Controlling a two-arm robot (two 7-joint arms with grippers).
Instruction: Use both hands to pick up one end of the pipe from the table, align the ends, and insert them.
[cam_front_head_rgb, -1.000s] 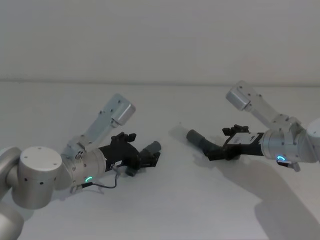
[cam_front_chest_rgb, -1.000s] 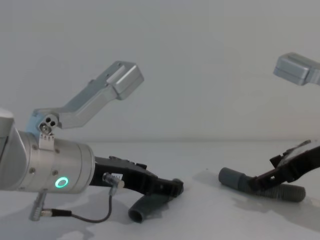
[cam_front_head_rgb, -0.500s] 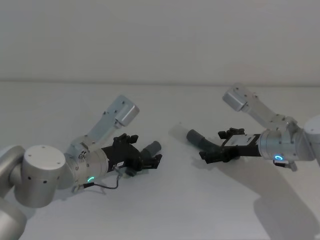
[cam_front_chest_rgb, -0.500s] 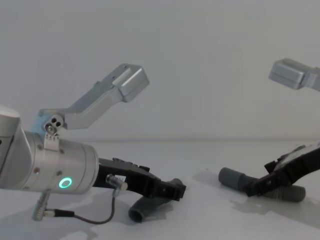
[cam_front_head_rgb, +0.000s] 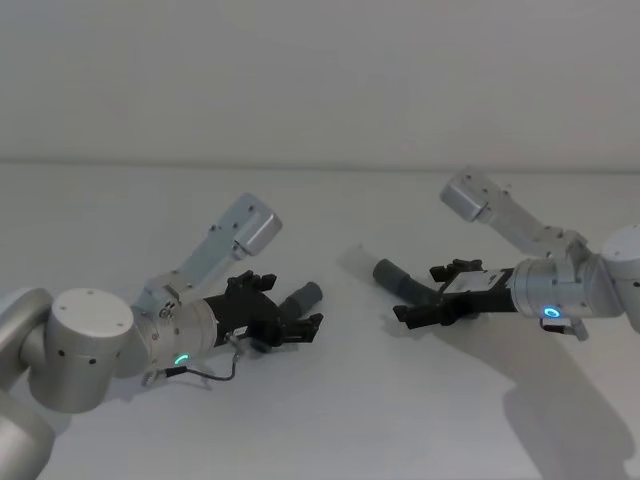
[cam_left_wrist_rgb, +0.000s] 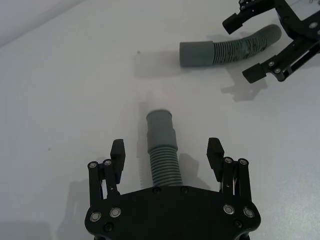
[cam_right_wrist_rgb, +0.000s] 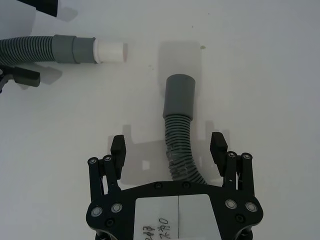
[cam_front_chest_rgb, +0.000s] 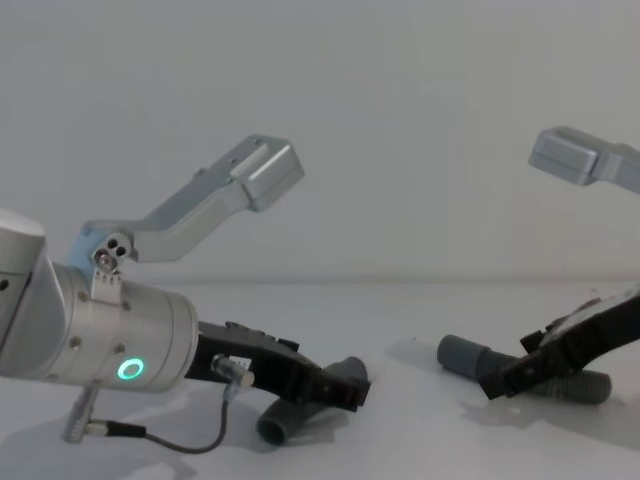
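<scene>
Short hose piece (cam_left_wrist_rgb: 162, 160): lies on the white table (cam_front_head_rgb: 330, 420), running lengthwise between the fingers (cam_left_wrist_rgb: 117, 152) of the left gripper (cam_left_wrist_rgb: 166, 146). Its ribbed part sits under the palm. Its grey cuff (cam_left_wrist_rgb: 160, 126) projects forward past the fingertips, and the narrower white tip (cam_right_wrist_rgb: 110, 50) extends beyond the cuff.

Left gripper: spread wide and low over the table, straddling the hose. Bare table shows on both sides between hose and fingers, so nothing is grasped.

Long hose piece (cam_right_wrist_rgb: 179, 145): also on the table, lengthwise between the fingers of the right gripper (cam_right_wrist_rgb: 167, 141). The ribbed section curves back under the palm. The plain grey cuff (cam_right_wrist_rgb: 180, 95) lies ahead of the fingertips.

Right gripper: spread wide, one finger on each side of the ribbed section with a clear gap on both sides; not clamped.

Relation of the ends: each piece lies well ahead of the other gripper and crosswise to its reach. In the head view the two cuffs are apart, with bare table between them. They are not in line and not joined.

Arms: the left arm (cam_front_chest_rgb: 90, 335) enters low from that side, with a green ring light (cam_front_chest_rgb: 128, 369) near the wrist and a thin cable (cam_front_chest_rgb: 170, 440) looping beneath it. The right arm (cam_front_head_rgb: 560, 290) comes in from the opposite side, angled down to the table.
</scene>
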